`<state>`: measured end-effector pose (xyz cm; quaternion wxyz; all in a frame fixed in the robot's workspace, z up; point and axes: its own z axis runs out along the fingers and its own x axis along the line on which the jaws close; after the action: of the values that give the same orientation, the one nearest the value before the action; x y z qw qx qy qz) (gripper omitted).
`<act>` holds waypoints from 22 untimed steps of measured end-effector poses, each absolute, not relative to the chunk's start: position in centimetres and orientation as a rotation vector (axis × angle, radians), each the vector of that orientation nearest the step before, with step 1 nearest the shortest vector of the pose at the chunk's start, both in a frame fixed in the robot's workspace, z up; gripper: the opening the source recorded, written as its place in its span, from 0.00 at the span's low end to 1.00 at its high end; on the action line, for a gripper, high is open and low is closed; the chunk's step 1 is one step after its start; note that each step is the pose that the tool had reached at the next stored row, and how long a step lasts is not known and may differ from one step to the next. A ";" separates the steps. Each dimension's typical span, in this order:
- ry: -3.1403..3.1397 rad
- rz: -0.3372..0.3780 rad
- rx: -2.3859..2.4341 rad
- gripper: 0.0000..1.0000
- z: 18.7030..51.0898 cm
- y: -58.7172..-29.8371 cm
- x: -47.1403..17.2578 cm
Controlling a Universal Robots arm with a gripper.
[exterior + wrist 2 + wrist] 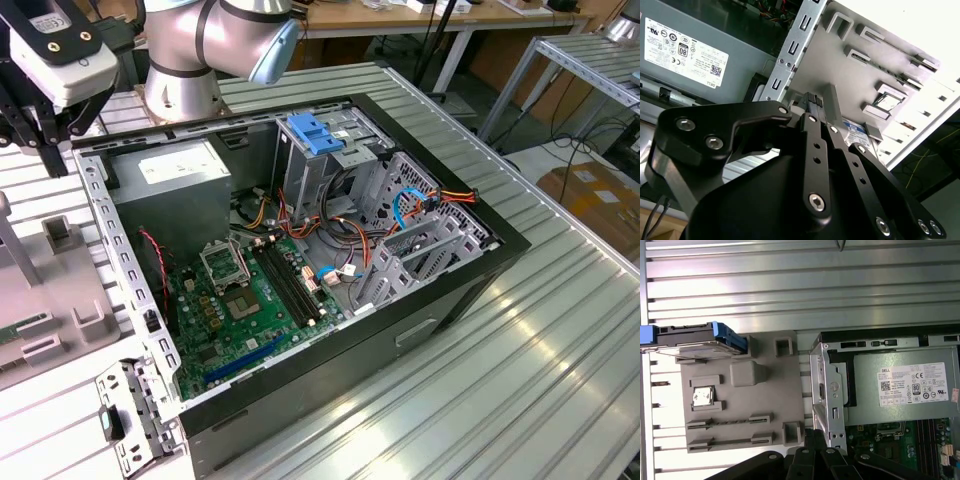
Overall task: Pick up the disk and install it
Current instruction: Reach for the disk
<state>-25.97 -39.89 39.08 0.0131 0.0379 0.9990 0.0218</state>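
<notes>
Currently the disk (692, 337) sits on the grey tray (740, 405), beside the case (827, 390).

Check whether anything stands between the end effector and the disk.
A tall grey post does. The end effector hovers over the grey fixture plate beside the computer case; the disk sits at the plate's far corner, with the post and low blocks between.

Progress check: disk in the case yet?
Out: grey metal disk with blue rails sits on the grey tray, outside the open black case.
</notes>
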 end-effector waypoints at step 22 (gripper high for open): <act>3.113 0.068 0.118 0.11 39.0 -39.9 -27.1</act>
<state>-27.06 -39.87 39.04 0.0130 0.0379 0.9990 0.0217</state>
